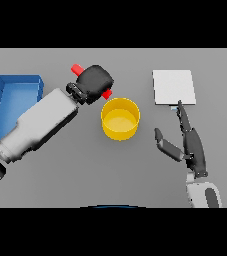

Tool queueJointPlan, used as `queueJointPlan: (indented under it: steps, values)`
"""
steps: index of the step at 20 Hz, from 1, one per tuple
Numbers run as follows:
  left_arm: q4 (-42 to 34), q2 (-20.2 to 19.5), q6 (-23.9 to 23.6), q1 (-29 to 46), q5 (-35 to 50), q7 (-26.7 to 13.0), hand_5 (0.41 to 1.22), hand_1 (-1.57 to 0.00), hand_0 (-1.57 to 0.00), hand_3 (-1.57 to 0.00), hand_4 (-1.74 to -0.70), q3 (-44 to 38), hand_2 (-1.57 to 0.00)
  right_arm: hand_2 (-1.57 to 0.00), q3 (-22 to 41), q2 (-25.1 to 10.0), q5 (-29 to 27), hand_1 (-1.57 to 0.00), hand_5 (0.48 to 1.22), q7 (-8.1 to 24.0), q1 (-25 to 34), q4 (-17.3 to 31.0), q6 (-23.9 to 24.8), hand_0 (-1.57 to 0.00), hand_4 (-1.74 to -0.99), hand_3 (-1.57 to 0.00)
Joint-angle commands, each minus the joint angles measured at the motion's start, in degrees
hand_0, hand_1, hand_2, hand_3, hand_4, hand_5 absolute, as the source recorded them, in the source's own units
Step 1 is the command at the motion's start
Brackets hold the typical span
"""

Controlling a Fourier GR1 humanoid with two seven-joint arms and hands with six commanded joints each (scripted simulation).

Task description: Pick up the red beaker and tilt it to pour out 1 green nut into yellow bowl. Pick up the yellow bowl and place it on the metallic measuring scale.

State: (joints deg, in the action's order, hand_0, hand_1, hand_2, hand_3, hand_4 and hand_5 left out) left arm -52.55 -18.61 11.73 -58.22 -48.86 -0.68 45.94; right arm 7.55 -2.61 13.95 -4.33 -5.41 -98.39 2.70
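My left hand [95,82] is curled round the red beaker [77,69], which lies tilted; its red ends show at the hand's upper left and at its lower right, over the rim of the yellow bowl [120,119]. The bowl stands at the table's middle; I see no green nut in it. The metallic measuring scale [173,86] is a pale square plate at the right rear. My right hand [190,142] hovers open just in front of the scale and to the right of the bowl, fingers straight and pointing at the scale, thumb spread toward the bowl.
A blue tray [16,86] stands at the far left, partly behind my left forearm [40,122].
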Motion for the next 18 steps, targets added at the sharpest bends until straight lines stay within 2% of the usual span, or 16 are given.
queueJointPlan:
  steps: [1, 6, 8, 10, 13, 15, 18]
  values:
    - [0.8, 0.4, 1.0, -1.1, -0.7, 0.3, 1.215, -1.57, -1.57, -1.57, -1.68, 1.3, -1.57, 0.00, 0.1, 0.4, -0.3, 0.00, 0.663, -1.2, -0.8, -0.2, 0.0, 0.00, -1.225, 0.00]
    - [4.7, 2.1, 5.0, -7.0, -4.8, 1.0, 1.219, -1.57, -1.57, -1.57, -1.72, 8.1, -1.57, 0.00, 0.4, 0.5, 1.4, 0.00, 0.647, -0.5, -0.3, 0.6, 1.1, 0.00, -1.195, 0.00]
    - [5.0, 1.8, 6.3, -8.7, -6.3, 1.3, 1.220, -1.57, -1.57, -1.57, -1.73, 10.8, -1.57, 0.00, 0.0, 0.1, 1.0, 0.00, 0.649, -1.2, -0.1, 0.4, 1.0, 0.00, -1.191, 0.00]
    - [6.5, 2.2, 5.8, -9.9, -8.3, 1.7, 1.220, -1.57, -1.57, -1.57, -1.73, 14.0, -1.57, 0.00, 0.6, 0.4, 1.8, 0.00, 0.643, -0.9, -0.4, -0.2, 1.3, 0.00, -1.183, 0.00]
    - [8.1, 2.3, 3.8, -11.6, -10.5, 4.8, 1.221, -1.57, -1.57, -1.57, -1.74, 18.2, -1.57, 0.00, 0.2, 0.8, 1.3, 0.00, 0.627, -1.1, -0.9, 0.3, 1.7, 0.00, -1.179, 0.00]
    - [9.0, 3.4, 3.3, -13.6, -13.0, 4.8, 1.221, -1.57, -1.57, -1.57, -1.73, 21.6, -1.57, 0.00, 0.4, 0.9, 1.9, 0.00, 0.626, -1.7, -1.1, 0.0, 2.0, 0.00, -1.167, 0.00]
    - [10.2, 4.3, 3.2, -16.1, -15.2, 5.4, 1.221, -1.57, -1.57, -1.57, -1.73, 25.4, -1.57, 0.00, 0.3, 0.7, 1.9, 0.00, 0.627, -0.8, -0.5, 0.0, 1.9, 0.00, -1.162, 0.00]
